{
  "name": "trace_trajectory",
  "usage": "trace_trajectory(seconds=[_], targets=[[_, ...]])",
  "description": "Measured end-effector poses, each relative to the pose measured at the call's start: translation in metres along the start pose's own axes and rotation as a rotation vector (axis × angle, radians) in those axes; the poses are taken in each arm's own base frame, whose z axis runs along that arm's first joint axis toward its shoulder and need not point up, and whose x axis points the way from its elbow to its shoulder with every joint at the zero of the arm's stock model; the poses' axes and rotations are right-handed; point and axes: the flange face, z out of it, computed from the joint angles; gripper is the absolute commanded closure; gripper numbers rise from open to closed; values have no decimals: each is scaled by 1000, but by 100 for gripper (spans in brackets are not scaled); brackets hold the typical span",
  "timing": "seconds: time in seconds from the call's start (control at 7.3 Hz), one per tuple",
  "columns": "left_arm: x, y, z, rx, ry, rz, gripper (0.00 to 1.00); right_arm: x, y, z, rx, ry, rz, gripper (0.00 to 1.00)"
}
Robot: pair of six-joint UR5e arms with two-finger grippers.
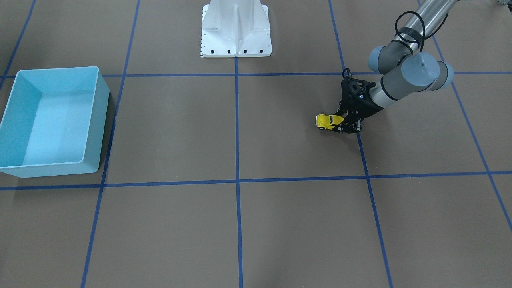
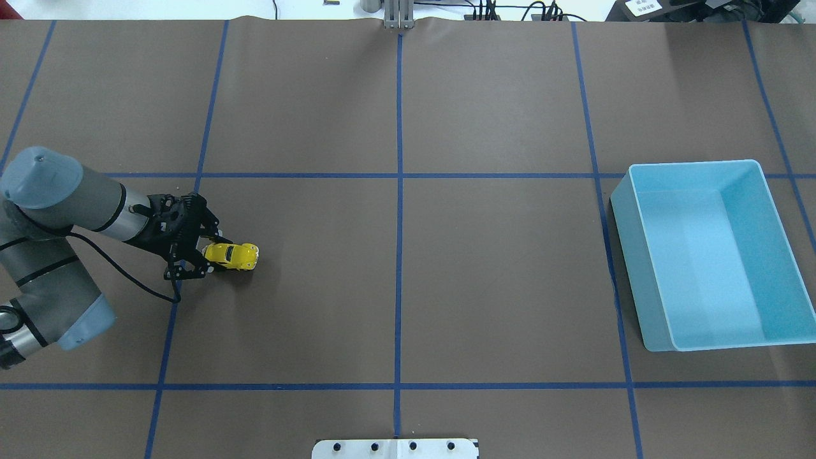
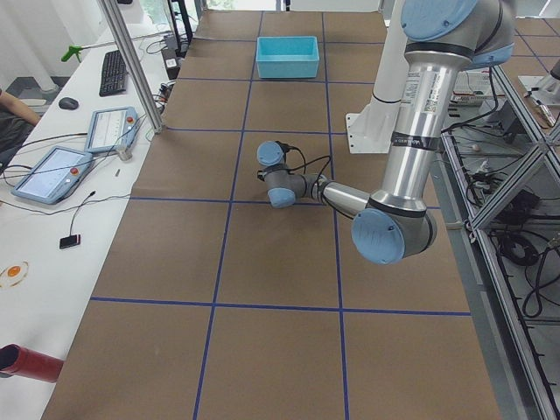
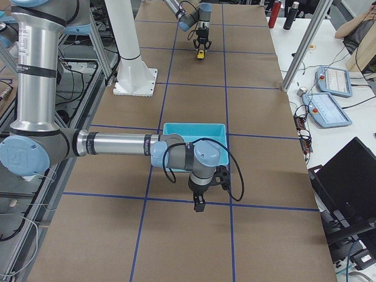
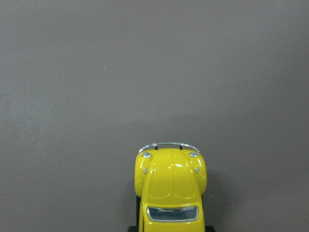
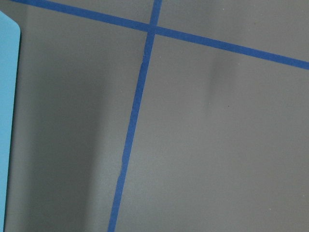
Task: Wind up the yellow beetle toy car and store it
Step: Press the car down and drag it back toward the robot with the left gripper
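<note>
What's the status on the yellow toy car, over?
Left gripper shut on yellow beetle toy car. Right gripper near light blue bin, jaws not readable. Nothing seen between car and bin.

The toy car (image 5: 170,186) is cut off behind its windscreen by the left wrist view's lower edge; the right pincer (image 4: 200,206) shows too small to judge its opening.
</note>
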Motion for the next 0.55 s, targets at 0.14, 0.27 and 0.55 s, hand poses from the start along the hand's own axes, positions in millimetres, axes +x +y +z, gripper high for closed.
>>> trace_trajectory(seconds=[0.14,0.27,0.55], targets=[[1,3,-1,-3,3,-3,100,0,0,0,0,0,0,1],[3,8,-2,-6,7,-7,100,0,0,0,0,0,0,1],[4,18,-7,-9,14,-15,100,0,0,0,0,0,0,1]])
